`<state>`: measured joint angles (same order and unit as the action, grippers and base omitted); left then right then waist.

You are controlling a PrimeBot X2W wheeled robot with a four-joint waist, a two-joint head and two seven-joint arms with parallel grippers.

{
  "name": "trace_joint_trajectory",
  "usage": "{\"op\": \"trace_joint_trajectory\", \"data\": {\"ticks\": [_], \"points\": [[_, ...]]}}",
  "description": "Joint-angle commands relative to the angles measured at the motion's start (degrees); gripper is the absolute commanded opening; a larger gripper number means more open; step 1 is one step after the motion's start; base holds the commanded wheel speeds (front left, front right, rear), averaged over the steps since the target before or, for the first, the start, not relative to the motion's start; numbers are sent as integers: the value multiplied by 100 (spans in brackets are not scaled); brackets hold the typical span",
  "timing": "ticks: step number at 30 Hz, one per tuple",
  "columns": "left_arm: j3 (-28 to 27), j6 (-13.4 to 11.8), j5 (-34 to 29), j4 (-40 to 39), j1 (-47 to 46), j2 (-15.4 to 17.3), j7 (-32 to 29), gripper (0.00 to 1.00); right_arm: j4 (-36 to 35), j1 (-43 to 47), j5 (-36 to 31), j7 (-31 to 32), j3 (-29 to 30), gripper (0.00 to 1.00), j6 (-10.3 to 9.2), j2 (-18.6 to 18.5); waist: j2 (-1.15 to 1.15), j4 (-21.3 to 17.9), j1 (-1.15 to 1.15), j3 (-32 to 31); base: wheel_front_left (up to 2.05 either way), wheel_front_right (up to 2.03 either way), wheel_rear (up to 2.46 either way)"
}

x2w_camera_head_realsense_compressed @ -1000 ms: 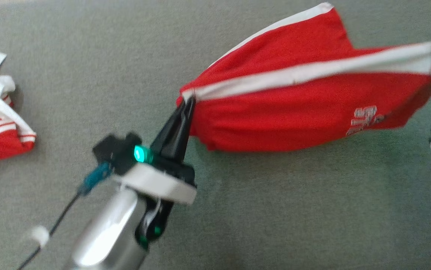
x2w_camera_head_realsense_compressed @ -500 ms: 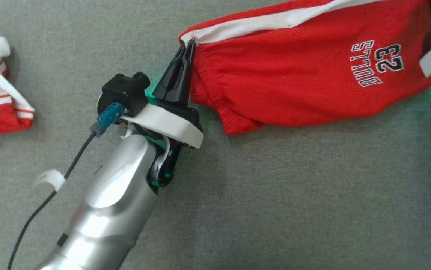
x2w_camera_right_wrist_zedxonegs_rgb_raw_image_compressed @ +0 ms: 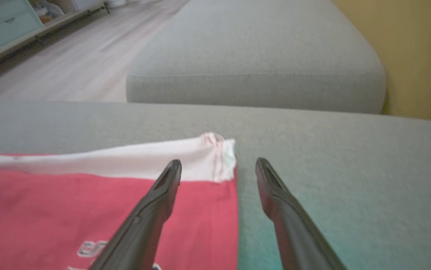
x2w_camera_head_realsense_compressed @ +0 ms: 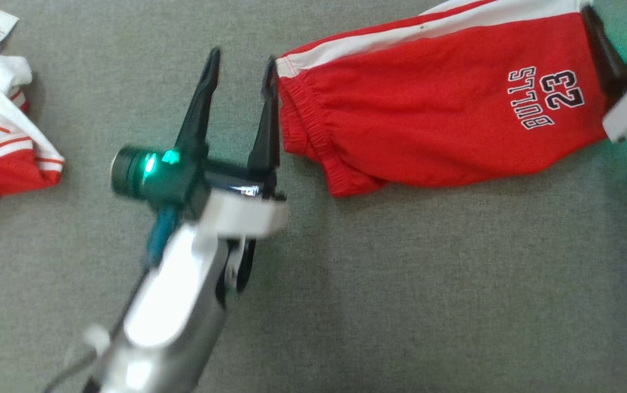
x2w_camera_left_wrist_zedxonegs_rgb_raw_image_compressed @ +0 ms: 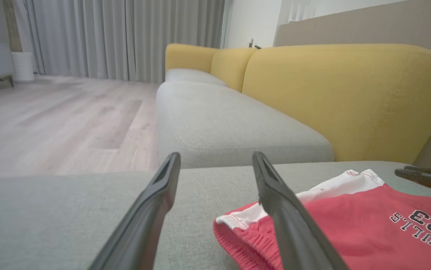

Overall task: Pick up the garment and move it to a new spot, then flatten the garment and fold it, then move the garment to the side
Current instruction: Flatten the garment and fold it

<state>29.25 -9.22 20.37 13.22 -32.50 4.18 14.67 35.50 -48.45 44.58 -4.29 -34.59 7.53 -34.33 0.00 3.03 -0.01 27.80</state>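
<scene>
On the cushion [x2w_camera_head_realsense_compressed: 401,284], two red garments [x2w_camera_head_realsense_compressed: 428,125]

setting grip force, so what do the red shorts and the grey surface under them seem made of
Red shorts: soft matte knit, probably cotton or polyester jersey. The gathered, ribbed waistband and the limp wrinkles point to that. Grey seat cushion: matte woven upholstery fabric, judging by its fine, even, speckled weave; the fibre itself cannot be told.
</scene>
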Motion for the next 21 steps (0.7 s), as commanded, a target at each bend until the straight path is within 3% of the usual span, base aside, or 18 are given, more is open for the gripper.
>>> {"op": "trace_joint_trajectory", "data": {"ticks": [1,5,9,10,11,12,21], "points": [[-288,-178,-359,-498,368,79,30,100,99,250,84,73,-41,100,-4,-151,0,31,1,-81,0,0,0],[-439,-436,-940,-1111,1044,47,31,100,508,400,233,385,-181,100,-4,-91,0,149,1,-179,0,0,0],[-463,-529,-1227,-1361,1385,19,31,100,690,491,430,662,-311,100,-4,-23,0,265,1,-229,0,0,0],[-464,-552,-1296,-1427,1466,8,32,100,708,511,503,727,-360,59,-4,-17,0,298,1,-241,0,0,0],[-470,-568,-1328,-1481,1542,-7,32,100,721,521,584,761,-388,9,-4,-9,0,321,1,-252,0,0,0],[-481,-579,-1336,-1524,1605,-23,32,100,722,528,657,778,-418,0,-4,-5,0,340,1,-267,0,0,0],[-629,-550,-1500,-1627,1805,-79,32,100,762,434,984,533,-465,0,-4,-306,0,65,1,-459,0,0,0]]}}
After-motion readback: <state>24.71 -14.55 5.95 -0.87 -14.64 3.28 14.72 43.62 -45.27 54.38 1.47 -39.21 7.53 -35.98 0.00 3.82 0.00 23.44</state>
